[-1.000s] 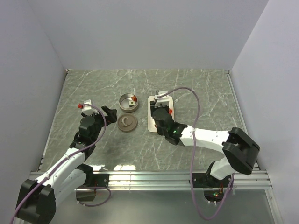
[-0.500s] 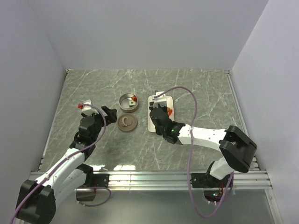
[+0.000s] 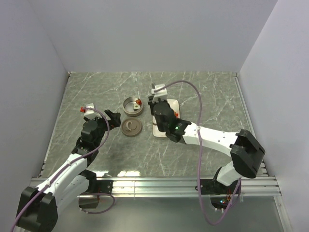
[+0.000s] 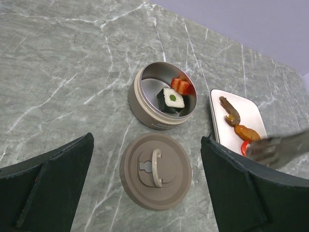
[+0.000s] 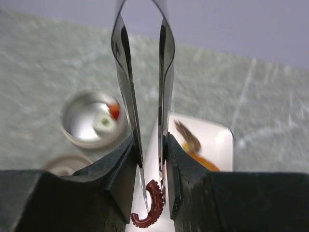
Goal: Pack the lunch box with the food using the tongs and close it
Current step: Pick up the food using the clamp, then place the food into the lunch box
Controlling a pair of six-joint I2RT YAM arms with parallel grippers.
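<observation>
Two pieces (image 4: 172,99) are sitting in the lunch box (image 4: 145,110); right tool (image 5: 149,162) is clamping tongs (image 5: 126,96) on a red curl (image 5: 152,209), left tool (image 3: 114,118) gaping wide; lid (image 4: 137,186) lying off at six o'clock.

Legible text, numbers, brands, signs: none.

Tin (image 4: 145,108), outer wall, near side: one faint pale line that may be lettering, too small and blurred to read in the left wrist view. It does not show in the other views.

Lid (image 4: 135,169), top face: a small raised emblem beneath the handle; no letters can be made out on it.
</observation>
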